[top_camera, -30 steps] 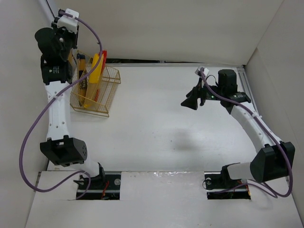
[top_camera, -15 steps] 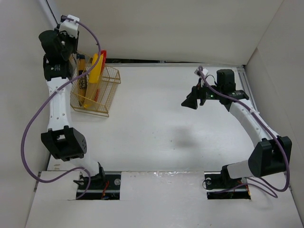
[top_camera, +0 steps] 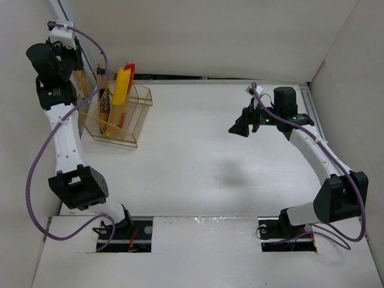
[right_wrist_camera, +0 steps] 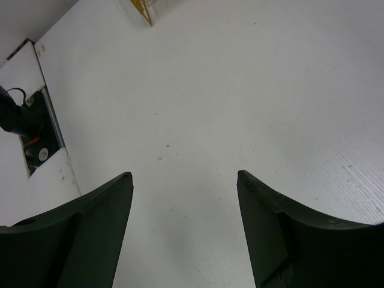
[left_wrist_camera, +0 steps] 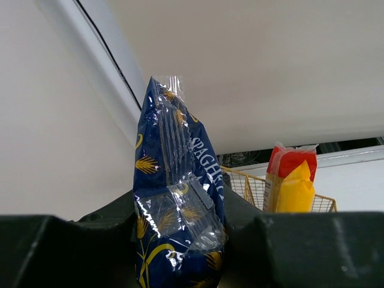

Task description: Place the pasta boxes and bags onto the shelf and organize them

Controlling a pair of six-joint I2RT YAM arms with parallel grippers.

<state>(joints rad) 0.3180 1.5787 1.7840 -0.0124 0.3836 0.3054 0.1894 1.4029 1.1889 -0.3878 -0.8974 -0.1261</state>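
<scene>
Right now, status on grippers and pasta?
Left gripper shut on spaghetti bag, high by basket. Right gripper open, empty. Yellow pack, red pack in basket. Nothing blocking.

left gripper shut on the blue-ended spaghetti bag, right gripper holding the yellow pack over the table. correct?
Wrong on the right gripper: the right wrist view shows it open and empty over the table. The yellow pack stands in the wire basket. The left gripper is shut on the blue-ended spaghetti bag, as you said.
</scene>
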